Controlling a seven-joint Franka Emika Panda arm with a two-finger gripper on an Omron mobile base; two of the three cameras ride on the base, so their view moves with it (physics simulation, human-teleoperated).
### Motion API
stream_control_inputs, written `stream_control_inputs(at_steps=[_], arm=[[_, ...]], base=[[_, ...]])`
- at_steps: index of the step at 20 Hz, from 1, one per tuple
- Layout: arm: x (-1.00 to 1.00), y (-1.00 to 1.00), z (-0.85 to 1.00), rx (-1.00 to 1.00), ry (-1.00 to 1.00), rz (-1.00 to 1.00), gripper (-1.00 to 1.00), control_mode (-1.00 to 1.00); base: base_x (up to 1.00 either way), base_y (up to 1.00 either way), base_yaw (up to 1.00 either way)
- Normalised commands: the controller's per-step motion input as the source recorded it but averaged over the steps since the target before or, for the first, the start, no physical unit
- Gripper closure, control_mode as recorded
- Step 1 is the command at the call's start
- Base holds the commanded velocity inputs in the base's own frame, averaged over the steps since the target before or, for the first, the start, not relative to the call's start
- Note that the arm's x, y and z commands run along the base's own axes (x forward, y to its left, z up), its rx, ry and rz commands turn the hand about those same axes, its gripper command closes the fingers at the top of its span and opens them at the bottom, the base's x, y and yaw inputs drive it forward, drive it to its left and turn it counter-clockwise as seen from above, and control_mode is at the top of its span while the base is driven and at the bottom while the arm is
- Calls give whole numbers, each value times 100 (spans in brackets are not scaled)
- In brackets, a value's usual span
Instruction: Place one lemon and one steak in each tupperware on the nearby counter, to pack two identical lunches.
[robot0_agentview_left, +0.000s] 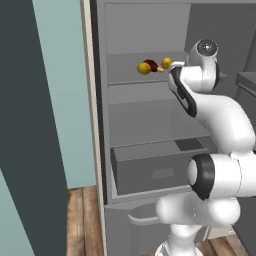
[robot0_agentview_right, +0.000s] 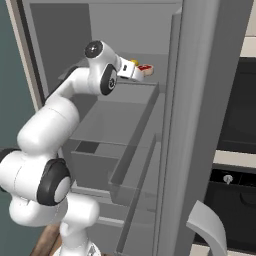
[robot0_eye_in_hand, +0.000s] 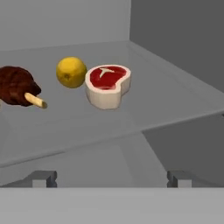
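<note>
Fridge shelf (robot0_eye_in_hand: 175, 87): steak (robot0_eye_in_hand: 107, 84) beside lemon (robot0_eye_in_hand: 71, 72), darker bone-in cut (robot0_eye_in_hand: 17, 85) alongside. Gripper (robot0_eye_in_hand: 111, 178): jaws wide, empty, short of the shelf edge. Risk: fingers closing on the steak may nudge the touching lemon into rolling away.

On the fridge shelf (robot0_eye_in_hand: 175, 87), seen from the hand view, the steak (robot0_eye_in_hand: 107, 85) lies just right of a lemon (robot0_eye_in_hand: 71, 72). A bone-in meat piece (robot0_eye_in_hand: 17, 86) lies left of that lemon, near it. The gripper (robot0_eye_in_hand: 111, 178) hangs before the shelf's front edge.

We see the white arm (robot0_agentview_left: 220, 120) bent upward and reaching forward. Its gripper (robot0_eye_in_hand: 111, 178) holds nothing, and the fingertips (robot0_eye_in_hand: 43, 178) stand wide apart.
</note>
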Motion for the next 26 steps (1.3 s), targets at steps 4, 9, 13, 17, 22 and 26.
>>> stream_control_inputs(at_steps=[4,9,13,17,22,26], arm=[[41,-9,-20,0,0,0,-100,-100],[42,-11,-7,0,0,0,-100,-100],[38,-17,0,0,0,0,-100,-100],[37,-17,0,0,0,0,-100,-100],[37,-8,0,0,0,0,-100,-100],[37,-3,0,0,0,0,-100,-100]], base=[[0,0,0],[0,0,0],[0,0,0],[0,0,0],[0,0,0],[0,0,0]])
